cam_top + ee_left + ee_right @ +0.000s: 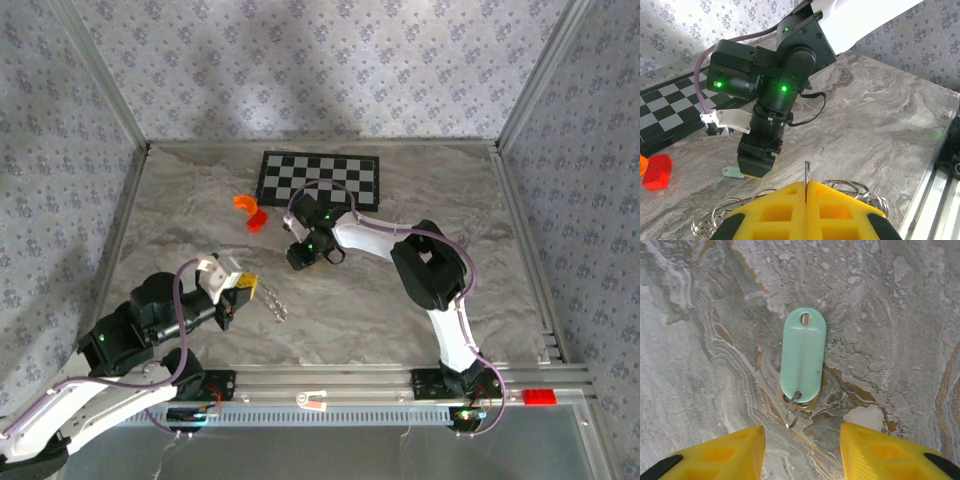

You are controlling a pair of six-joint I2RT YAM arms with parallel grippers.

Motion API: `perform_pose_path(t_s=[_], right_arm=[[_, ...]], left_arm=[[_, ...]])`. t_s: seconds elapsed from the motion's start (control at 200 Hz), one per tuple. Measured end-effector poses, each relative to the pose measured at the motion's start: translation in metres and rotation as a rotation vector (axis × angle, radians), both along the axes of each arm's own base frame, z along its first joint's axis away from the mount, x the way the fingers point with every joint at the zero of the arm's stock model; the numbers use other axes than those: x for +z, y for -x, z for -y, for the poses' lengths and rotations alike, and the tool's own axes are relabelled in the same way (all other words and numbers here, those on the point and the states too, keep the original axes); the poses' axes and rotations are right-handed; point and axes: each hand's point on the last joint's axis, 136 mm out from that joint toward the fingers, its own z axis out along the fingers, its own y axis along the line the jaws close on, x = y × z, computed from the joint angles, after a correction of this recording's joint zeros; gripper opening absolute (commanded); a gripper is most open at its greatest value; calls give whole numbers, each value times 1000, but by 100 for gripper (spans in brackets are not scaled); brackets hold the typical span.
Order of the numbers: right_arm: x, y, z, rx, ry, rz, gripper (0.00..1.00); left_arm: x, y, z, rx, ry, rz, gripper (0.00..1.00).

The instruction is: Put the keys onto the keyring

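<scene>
The keys show as one pale teal flat tag (802, 357) with a small wire ring at its near end, lying flat on the marble table. My right gripper (802, 432) hangs just over it, pointing down. Its yellow jaws stand apart and the tag lies just ahead of the tips, with nothing between them. From the left wrist, the tag (732, 172) peeks out beside the right gripper (752, 167). The keyring (850, 187) is a string of thin silvery rings hanging from my left gripper. My left gripper (806, 184) is shut on one upright ring of it, high at the front left (245, 285).
A black-and-white checkerboard (320, 178) lies at the back of the table. An orange curved piece (245, 203) and a red piece (257, 221) sit just in front of its left corner. Metal frame rails edge the table, and a red block (538, 397) sits on the front rail.
</scene>
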Motion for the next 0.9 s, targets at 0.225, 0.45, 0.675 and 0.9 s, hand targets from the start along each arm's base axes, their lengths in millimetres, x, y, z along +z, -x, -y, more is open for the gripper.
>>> perform_pose_path(t_s=[0.225,0.45,0.675,0.9], right_arm=[[1,0,-3,5,-2,3,35],[-1,4,-8,21,0,2,23],[-5,6,-9,28,7,-4,10],[-6,6,-8,28,8,-4,3]], left_arm=[[0,0,-1,4,1,2,0],[1,0,-1,4,3,4,0],[1,0,-2,8,3,5,0],[2,0,-3,11,5,8,0]])
